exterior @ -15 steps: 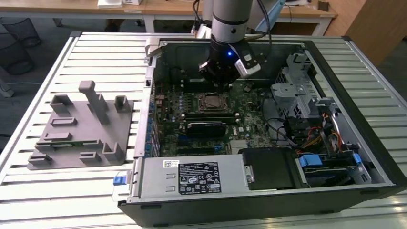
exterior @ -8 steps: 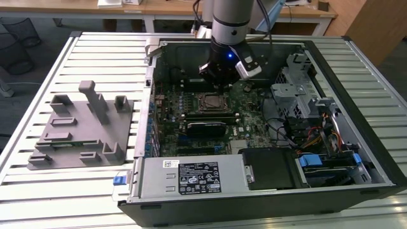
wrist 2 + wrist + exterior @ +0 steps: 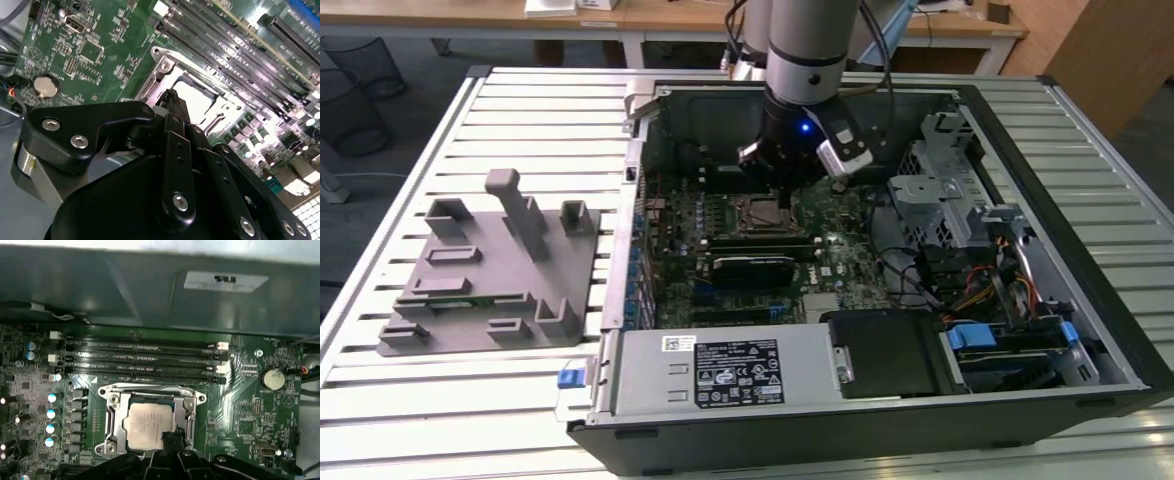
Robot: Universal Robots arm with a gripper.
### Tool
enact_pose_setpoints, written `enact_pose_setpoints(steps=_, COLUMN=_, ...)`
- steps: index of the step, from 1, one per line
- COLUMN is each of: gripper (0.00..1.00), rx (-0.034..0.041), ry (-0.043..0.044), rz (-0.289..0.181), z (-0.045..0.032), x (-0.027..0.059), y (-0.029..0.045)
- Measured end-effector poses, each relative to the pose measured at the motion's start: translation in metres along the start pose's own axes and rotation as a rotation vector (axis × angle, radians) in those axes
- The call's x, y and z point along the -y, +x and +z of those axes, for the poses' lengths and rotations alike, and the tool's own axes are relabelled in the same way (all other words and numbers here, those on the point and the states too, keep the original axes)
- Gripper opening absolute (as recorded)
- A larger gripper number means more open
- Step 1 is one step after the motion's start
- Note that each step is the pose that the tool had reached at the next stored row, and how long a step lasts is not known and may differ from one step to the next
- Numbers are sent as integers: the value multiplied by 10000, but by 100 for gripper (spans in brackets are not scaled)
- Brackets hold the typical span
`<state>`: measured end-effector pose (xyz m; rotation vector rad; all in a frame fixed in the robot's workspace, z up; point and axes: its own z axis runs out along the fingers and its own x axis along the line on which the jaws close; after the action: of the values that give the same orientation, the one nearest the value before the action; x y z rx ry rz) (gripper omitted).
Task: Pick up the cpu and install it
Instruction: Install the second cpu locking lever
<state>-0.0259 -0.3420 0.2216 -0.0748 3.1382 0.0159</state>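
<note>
A robotics lab or workshop: an open computer case (image 3: 881, 300) lies on a slatted metal tabletop (image 3: 520, 110), with a grey parts fixture (image 3: 494, 270) at nine o'clock of it. A robot arm (image 3: 807, 60) reaches in from twelve o'clock. Wooden desks (image 3: 654, 20) and wire bins (image 3: 354, 90) stand behind.

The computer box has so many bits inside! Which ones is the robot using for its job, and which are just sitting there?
For the job:
- the cpu, lying in the socket
- the gripper, right over the cpu's edge

Just sitting there:
- the empty memory slots
- the round coin battery
- the grey parts stand outside the case
- the blue-tabbed drive bay
</note>
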Motion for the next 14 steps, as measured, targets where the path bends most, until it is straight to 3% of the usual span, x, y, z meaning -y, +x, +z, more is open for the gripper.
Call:
enact_pose_setpoints(steps=7, gripper=11, rx=-1, ry=1, rz=0, z=-21, x=21, y=1)
enact_pose_setpoints(steps=14, gripper=11, rx=-1, ry=5, rz=0, z=-184, x=20, y=1)
